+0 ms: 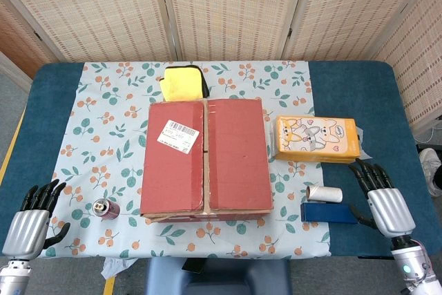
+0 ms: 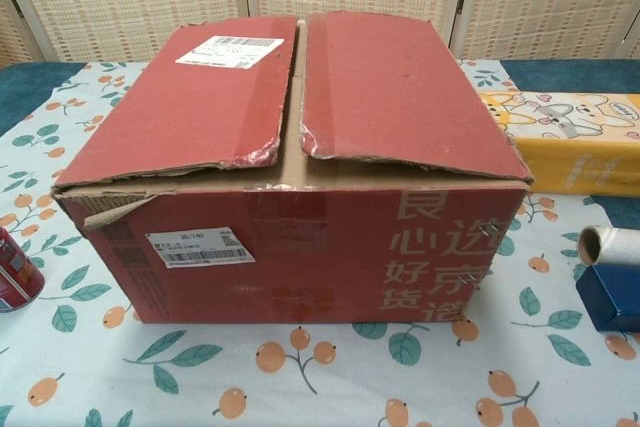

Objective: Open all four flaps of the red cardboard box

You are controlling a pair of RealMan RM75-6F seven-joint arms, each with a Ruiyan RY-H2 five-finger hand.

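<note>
Head view: the box (image 1: 205,159) sits mid-counter with both top flaps down, meeting at a centre seam. The left hand (image 1: 33,217) and right hand (image 1: 383,198) rest apart, fingers spread, holding nothing. Chest view: flaps look shut, so all four seem left to open.

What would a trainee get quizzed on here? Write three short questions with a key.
1. True or false: the red cardboard box has its top flaps folded shut.
2. Which hand is nearer the can: left hand or right hand?
3. What lies directly behind the box: A) yellow sponge B) tissue pack C) blue block?

Key: 1 true; 2 left hand; 3 A.
</note>
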